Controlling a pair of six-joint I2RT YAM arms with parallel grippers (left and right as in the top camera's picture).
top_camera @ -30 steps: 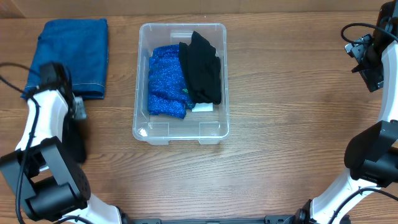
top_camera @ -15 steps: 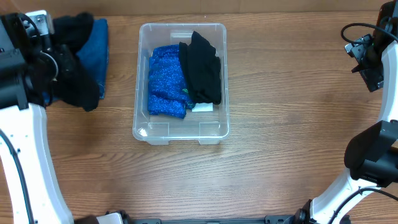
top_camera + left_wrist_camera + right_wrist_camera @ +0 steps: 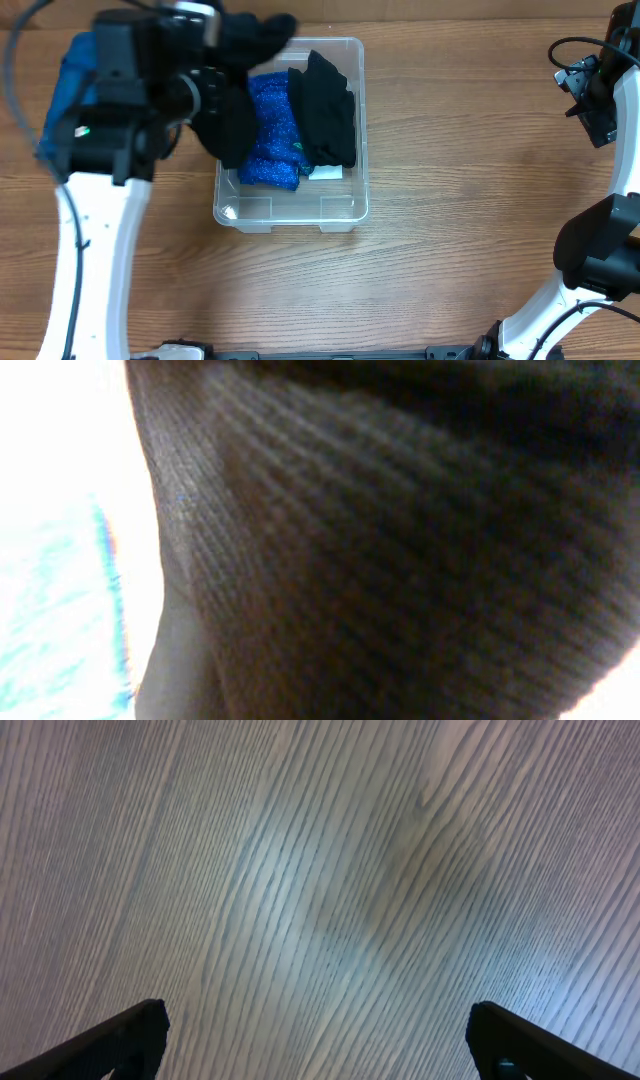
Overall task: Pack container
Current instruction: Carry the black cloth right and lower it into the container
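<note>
Over the worktop, a black garment is held above the container.
Overhead: the container is seen mid-worktop, blue cloth inside. Left wrist: the black garment is clamped in the left fingers, filling the view. Right wrist: the right fingers are spread wide.

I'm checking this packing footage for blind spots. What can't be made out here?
Left tool: hidden overhead by the left arm and the black garment it holds; left wrist view shows only blurred knit.
Container label: mostly covered by clothes, overhead.
Blue folded cloth: partly behind that arm, overhead.
Right tool: only fingertips show, cut by the right wrist view's bottom edge.
</note>
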